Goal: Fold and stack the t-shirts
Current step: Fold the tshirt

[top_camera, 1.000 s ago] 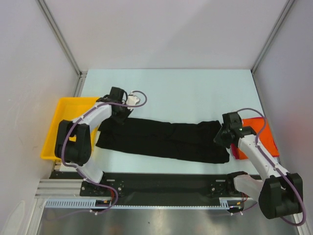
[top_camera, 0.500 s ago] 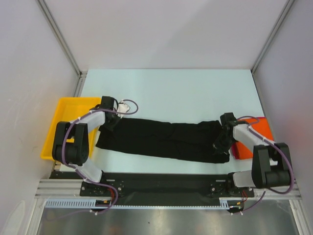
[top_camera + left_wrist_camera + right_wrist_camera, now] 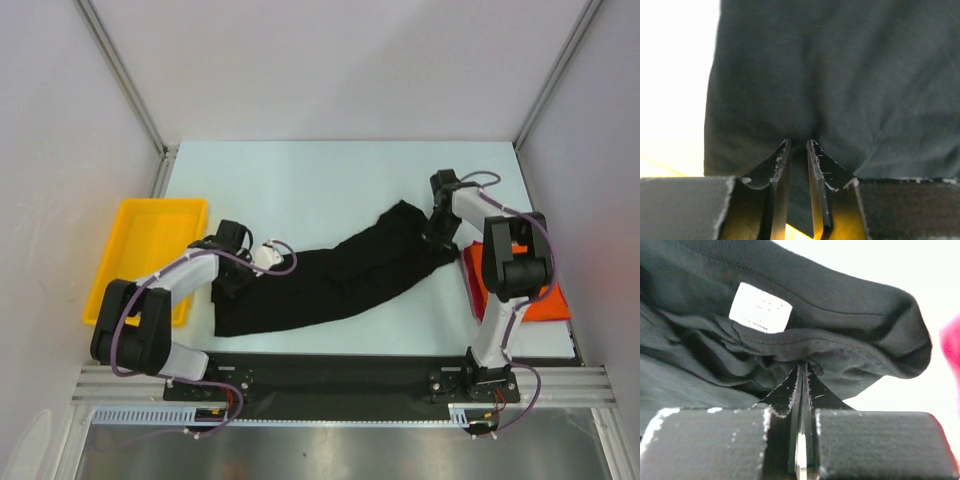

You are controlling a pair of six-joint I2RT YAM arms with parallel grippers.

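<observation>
Right fingers, shut tight on the black t-shirt, swung its end to the upper right. Left fingers, barely parted, rested on the lower-left end. It lay diagonally across the counter; a fold looked underway.

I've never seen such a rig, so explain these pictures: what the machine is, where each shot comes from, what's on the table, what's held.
A robot's left arm and right arm are bolted at a table's near edge. The wide picture looks down from above; each close-up comes from a wrist camera. On the table lie a black t-shirt and, at the right, an orange-red t-shirt; a yellow tray sits left. The left gripper rests on the black shirt's left end; the right gripper pinches a hem near its label.
</observation>
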